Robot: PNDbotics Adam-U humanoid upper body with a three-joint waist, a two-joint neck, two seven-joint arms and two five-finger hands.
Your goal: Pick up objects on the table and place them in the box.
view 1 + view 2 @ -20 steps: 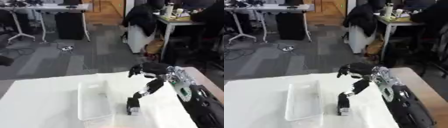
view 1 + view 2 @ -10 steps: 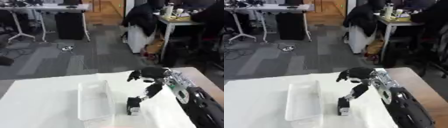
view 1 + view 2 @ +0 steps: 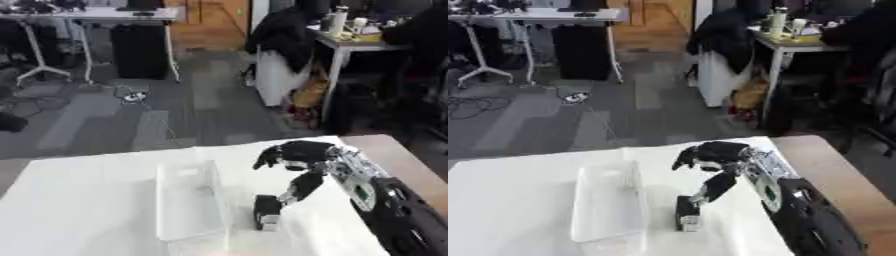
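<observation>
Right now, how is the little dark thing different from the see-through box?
The box is clear and pale; the dark thing is black with a lighter bottom. The box is much bigger and lies long and low, while the dark thing stands upright. The right hand reaches its thumb down to the dark thing's top; nothing touches the box, which looks empty. Both sit on the white table, side by side but apart.
</observation>
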